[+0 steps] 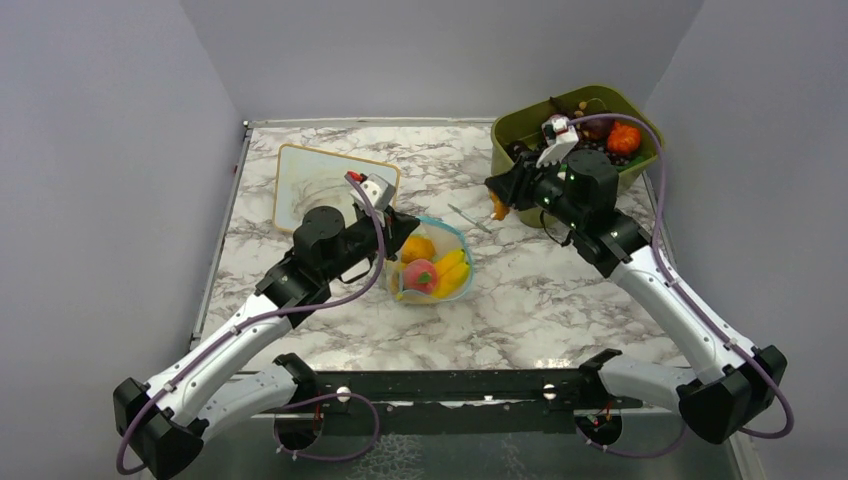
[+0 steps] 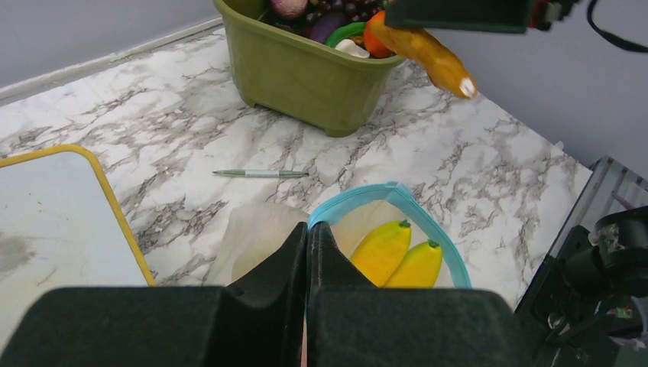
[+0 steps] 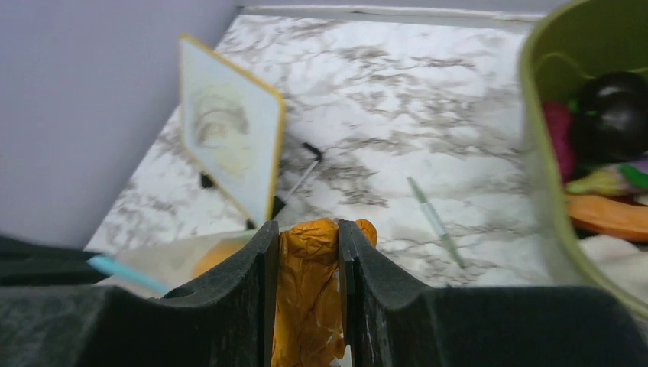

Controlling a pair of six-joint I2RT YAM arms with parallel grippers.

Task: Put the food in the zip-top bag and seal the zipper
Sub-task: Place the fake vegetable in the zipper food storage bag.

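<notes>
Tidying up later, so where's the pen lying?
In the top view, the pen lies on the table between the zip-top bag and the green tub.

Plain lavender-grey walls point(image 1: 420, 50) enclose a white, grey-veined marble table point(image 1: 560, 300) on three sides.

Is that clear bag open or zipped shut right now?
Open. The zipper spreads in a wide loop, bananas showing through the mouth; the left gripper pinches it.

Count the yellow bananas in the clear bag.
2. Both lie side by side inside the zip-top bag: the first banana nearest the left claw, the second banana beyond it. The claw hides part of the bag, so more may be hidden.
</notes>
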